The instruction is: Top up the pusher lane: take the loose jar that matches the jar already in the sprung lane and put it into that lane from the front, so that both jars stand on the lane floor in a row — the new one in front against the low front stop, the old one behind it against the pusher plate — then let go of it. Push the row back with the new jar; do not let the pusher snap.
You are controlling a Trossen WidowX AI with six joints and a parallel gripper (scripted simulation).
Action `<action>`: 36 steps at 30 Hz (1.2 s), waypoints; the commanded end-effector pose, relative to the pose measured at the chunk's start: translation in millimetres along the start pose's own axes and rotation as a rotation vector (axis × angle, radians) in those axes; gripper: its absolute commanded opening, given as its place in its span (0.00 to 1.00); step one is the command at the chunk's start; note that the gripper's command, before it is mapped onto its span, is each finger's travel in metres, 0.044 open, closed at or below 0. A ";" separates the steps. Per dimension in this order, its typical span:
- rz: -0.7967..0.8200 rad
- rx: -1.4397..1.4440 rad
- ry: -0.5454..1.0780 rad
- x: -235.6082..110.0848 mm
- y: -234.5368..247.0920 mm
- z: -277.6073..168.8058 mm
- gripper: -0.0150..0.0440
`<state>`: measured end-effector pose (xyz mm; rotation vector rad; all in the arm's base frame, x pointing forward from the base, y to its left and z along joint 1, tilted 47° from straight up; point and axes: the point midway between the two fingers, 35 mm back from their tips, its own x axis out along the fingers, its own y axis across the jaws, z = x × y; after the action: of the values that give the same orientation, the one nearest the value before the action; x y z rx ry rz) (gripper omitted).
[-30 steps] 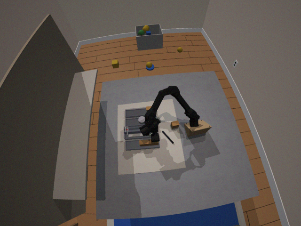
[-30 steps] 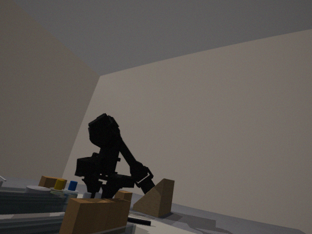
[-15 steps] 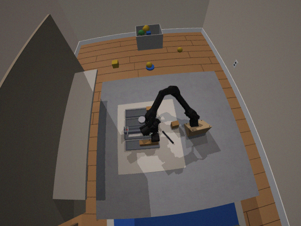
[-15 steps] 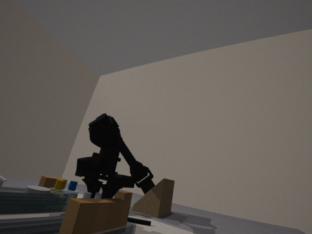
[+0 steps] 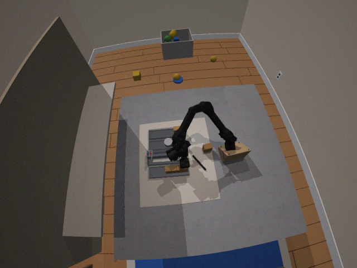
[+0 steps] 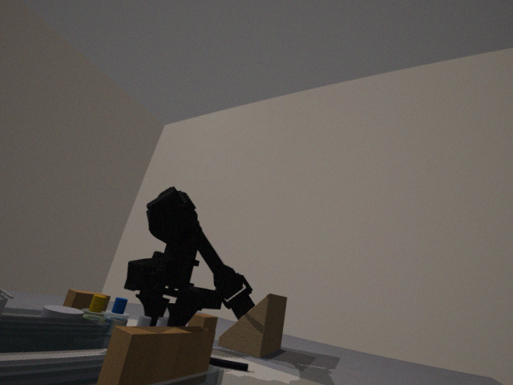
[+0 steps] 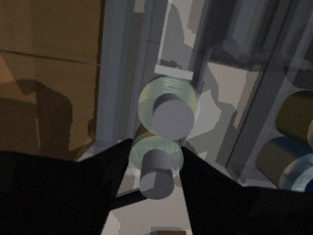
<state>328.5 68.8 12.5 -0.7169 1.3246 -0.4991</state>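
Observation:
My gripper [image 7: 156,147] [image 6: 164,322] is shut on a grey-capped pale green jar [image 7: 156,183] [image 6: 162,321] at the front end of the sprung lane. A matching jar [image 7: 173,117] [image 6: 143,320] stands in the lane just behind it, and the two look touching or nearly so in the wrist view. The white pusher plate [image 7: 173,71] is right behind that rear jar, with a pale strip [image 7: 182,29] [image 5: 161,159] running back from it. The held jar looks roughly upright. Its base and the low front stop are hidden, so I cannot tell whether it touches the lane floor.
Wooden blocks [image 5: 172,169] [image 6: 157,352] [image 7: 49,108] fill the neighbouring lane. On the other side stand a yellow-capped jar [image 6: 98,303] and a blue-capped jar [image 6: 119,305]. A white round lid [image 5: 168,141] is farther over. A black rod [image 5: 198,162] and a small block [image 5: 207,147] lie in front.

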 end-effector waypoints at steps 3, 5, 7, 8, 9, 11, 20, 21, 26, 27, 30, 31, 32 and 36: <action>-0.011 0.011 -0.011 0.4 -2.2 1.1 0.25; -0.011 0.011 -0.011 0.4 -2.1 0.8 0.25; -0.011 0.011 -0.011 0.4 -2.1 0.4 0.25; -0.011 0.011 -0.011 0.4 -2.1 0.3 0.25; -0.011 0.011 -0.011 0.4 -2.1 0.1 0.25; -0.011 0.011 -0.011 0.5 -2.1 -0.2 0.25; -0.011 0.011 -0.011 0.5 -2.1 -1.7 0.25; -0.011 0.011 -0.011 0.5 -2.1 -1.9 0.25; -0.011 0.011 -0.010 0.5 -2.1 -2.8 0.25; -0.011 0.011 -0.010 0.5 -2.1 -2.9 0.25; -0.011 0.011 -0.010 0.3 -0.7 -5.0 0.25; -0.011 0.011 -0.010 0.3 -0.2 -5.8 0.25; -0.011 0.011 -0.010 0.2 0.0 -6.1 0.25; -0.011 0.011 -0.010 0.2 0.0 -6.1 0.25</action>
<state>323.7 67.6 12.0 -0.7177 1.3131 -0.5060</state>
